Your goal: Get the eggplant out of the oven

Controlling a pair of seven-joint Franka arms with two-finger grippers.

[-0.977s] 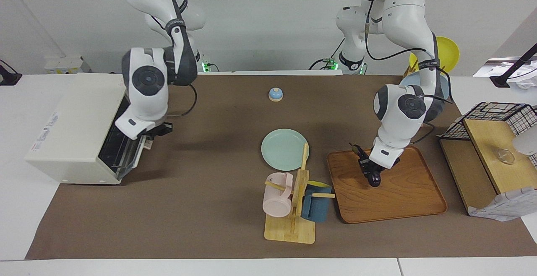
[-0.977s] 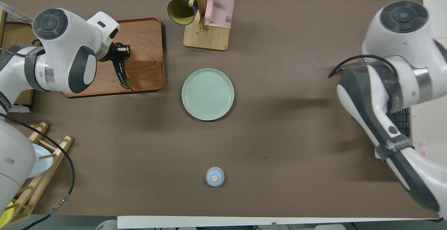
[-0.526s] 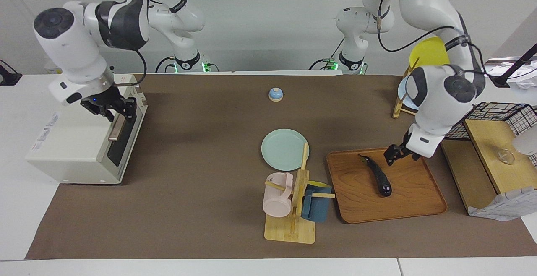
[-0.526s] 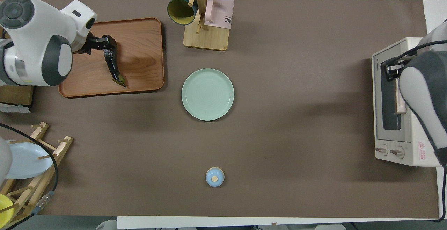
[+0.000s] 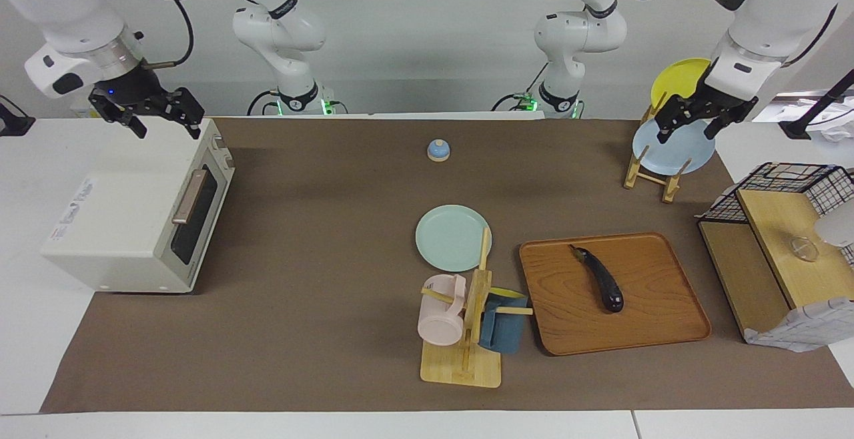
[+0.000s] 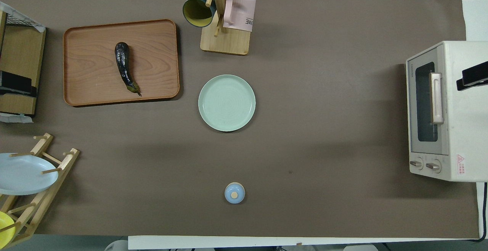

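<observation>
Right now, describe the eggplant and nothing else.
The eggplant is slender, glossy, near-black purple and slightly curved, with a thin greenish stem end pointing toward the robots. It lies flat on the wooden tray, touching only that. Neither gripper is near it, and it is out of the oven, whose door is shut.

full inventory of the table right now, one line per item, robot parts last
dark purple eggplant: 1, on the tray
cream-white toaster oven: 1, door shut, right arm's end
brown wooden tray: 1, left arm's end
pale green round plate: 1, mid-table
wooden mug tree: 1, beside the tray
pink mug: 1, on the tree
dark blue mug: 1, on the tree
small blue bell: 1, near the robots
wooden plate rack: 1, left arm's end
light blue plate: 1, in rack
yellow plate: 1, in rack
left gripper: open, high up by the wooden shelf
right gripper: open, over the oven
</observation>
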